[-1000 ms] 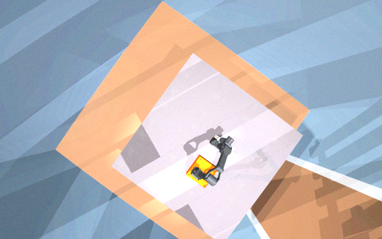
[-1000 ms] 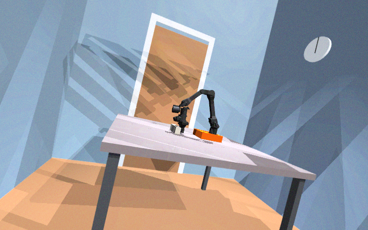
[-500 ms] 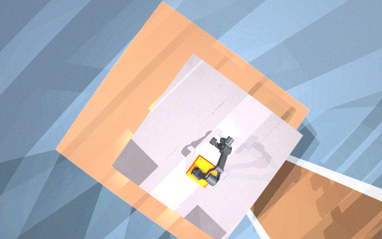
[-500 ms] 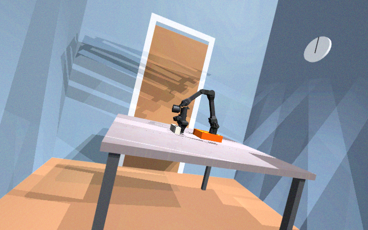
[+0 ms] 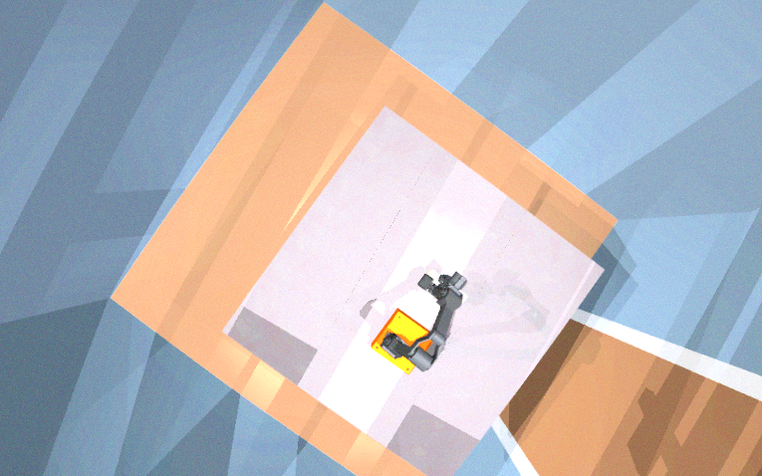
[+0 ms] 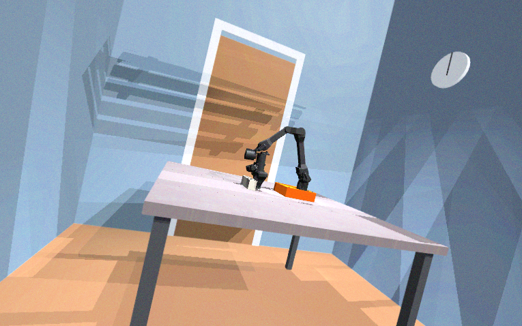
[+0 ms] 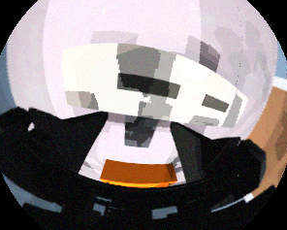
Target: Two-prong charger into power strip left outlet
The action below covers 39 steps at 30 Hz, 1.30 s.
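The white power strip (image 7: pixel 82 72) (image 6: pixel 251 184) lies across the wrist view, with two dark rectangular openings in it, the left one wider. A small dark grey block (image 7: pixel 139 132), which looks like the charger, is between the spread fingers at the near side of the strip, below the wider opening. Its prongs do not show, so I cannot tell whether they are in the outlet. My gripper (image 7: pixel 140 118) (image 6: pixel 258 187) is wide open and points down close to the table top, right beside the strip. A gap shows between the block and each finger.
The arm stands on an orange and yellow base (image 5: pixel 398 328) (image 6: pixel 300 195) (image 7: pixel 138 171), a short way behind the gripper. The pale table (image 5: pixel 337 224) (image 6: pixel 214 202) carries the base and the strip. Shadows fall across the table and the strip.
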Motion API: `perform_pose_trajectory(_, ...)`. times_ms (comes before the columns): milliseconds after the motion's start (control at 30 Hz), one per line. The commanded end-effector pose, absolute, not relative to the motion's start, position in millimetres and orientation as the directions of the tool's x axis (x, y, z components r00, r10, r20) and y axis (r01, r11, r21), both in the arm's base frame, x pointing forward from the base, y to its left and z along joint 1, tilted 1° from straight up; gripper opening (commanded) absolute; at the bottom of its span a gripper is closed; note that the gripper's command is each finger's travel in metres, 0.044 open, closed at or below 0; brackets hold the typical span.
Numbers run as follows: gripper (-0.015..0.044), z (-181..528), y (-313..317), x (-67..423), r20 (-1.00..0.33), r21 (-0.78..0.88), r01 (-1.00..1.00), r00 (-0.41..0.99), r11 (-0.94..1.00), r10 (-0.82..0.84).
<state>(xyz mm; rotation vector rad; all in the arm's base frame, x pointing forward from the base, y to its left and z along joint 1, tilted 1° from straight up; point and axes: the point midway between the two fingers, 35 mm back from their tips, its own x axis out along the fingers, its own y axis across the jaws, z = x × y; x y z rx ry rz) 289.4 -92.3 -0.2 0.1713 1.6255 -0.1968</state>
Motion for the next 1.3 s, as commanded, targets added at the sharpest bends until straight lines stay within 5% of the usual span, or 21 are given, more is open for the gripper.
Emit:
perform_pose_trajectory(0,0.044,0,-91,287,-0.998,-0.021,0.228,-0.059,0.974,-0.008)
perform_pose_trajectory(1267,0.044,0,-87,268,-0.999,-0.019,0.227,-0.047,0.974,-0.009)
